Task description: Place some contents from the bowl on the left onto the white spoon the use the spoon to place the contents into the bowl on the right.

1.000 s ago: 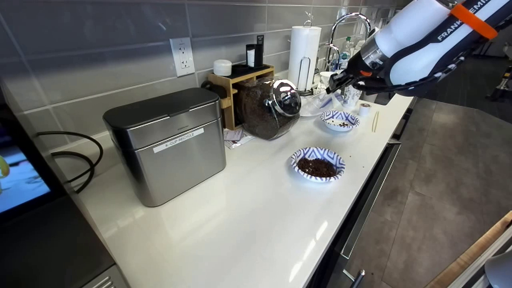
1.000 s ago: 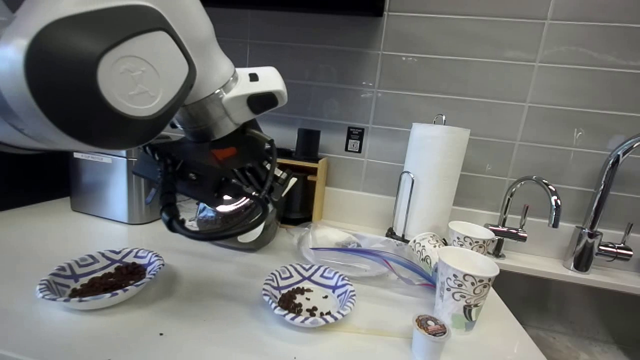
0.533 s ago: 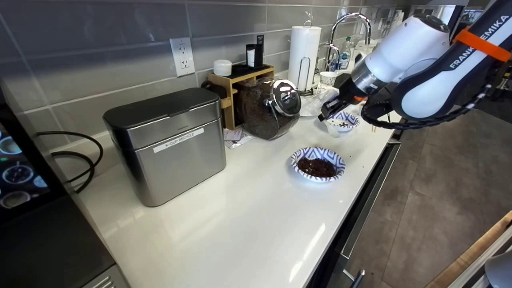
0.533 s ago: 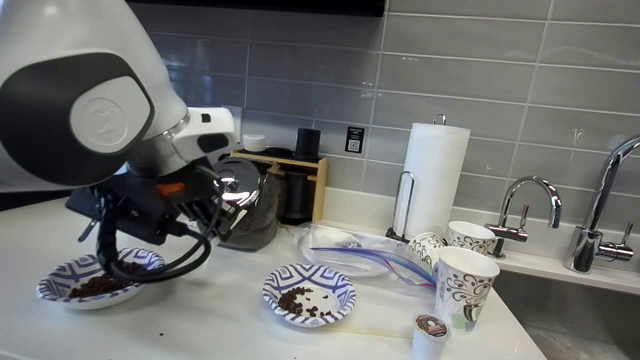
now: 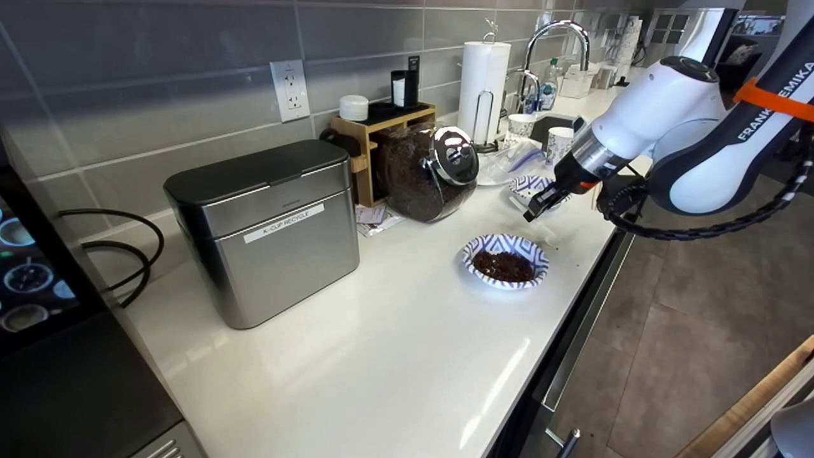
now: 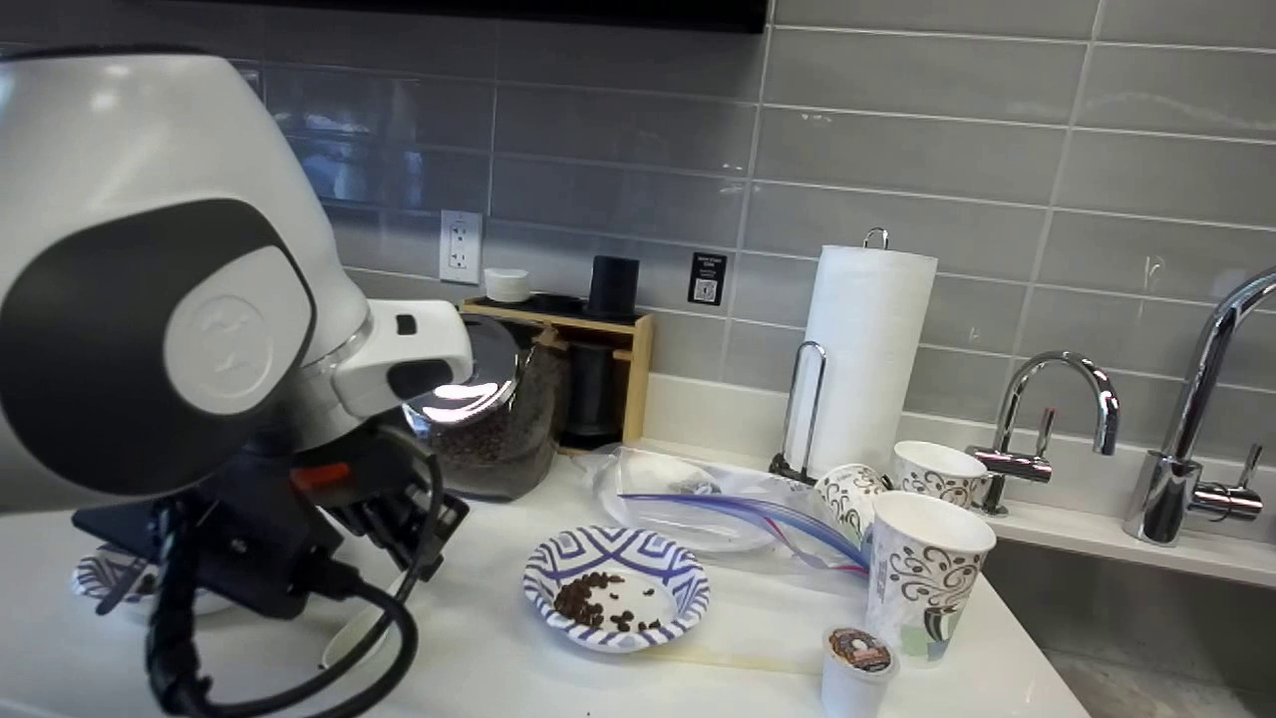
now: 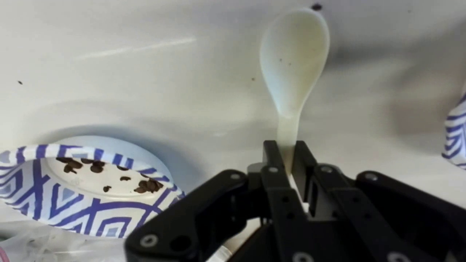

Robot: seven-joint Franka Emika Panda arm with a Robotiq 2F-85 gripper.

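My gripper (image 7: 287, 154) is shut on the handle of the white spoon (image 7: 295, 54). It holds the spoon low above the counter between the two bowls; the spoon's bowl shows only tiny specks. The gripper shows in both exterior views (image 5: 533, 213) (image 6: 444, 543). A blue-and-white patterned bowl (image 5: 502, 240) holds a large pile of dark bits. The arm mostly covers this bowl in an exterior view (image 6: 95, 576), and its edge shows at the right of the wrist view (image 7: 455, 136). A like bowl (image 6: 618, 543) with few dark bits shows at left in the wrist view (image 7: 109, 214).
A plastic zip bag (image 6: 688, 499), paper cups (image 6: 927, 568) and a coffee pod (image 6: 859, 663) lie beyond the bowl with few bits. A coffee jar (image 5: 420, 175), steel bin (image 5: 292, 235) and paper towel roll (image 5: 484, 89) stand along the wall. Loose dark bits (image 7: 316, 6) dot the counter.
The arm has come down toward the counter in both exterior views, bringing the spoon from high up to low between the bowls. Neither bowl has moved.
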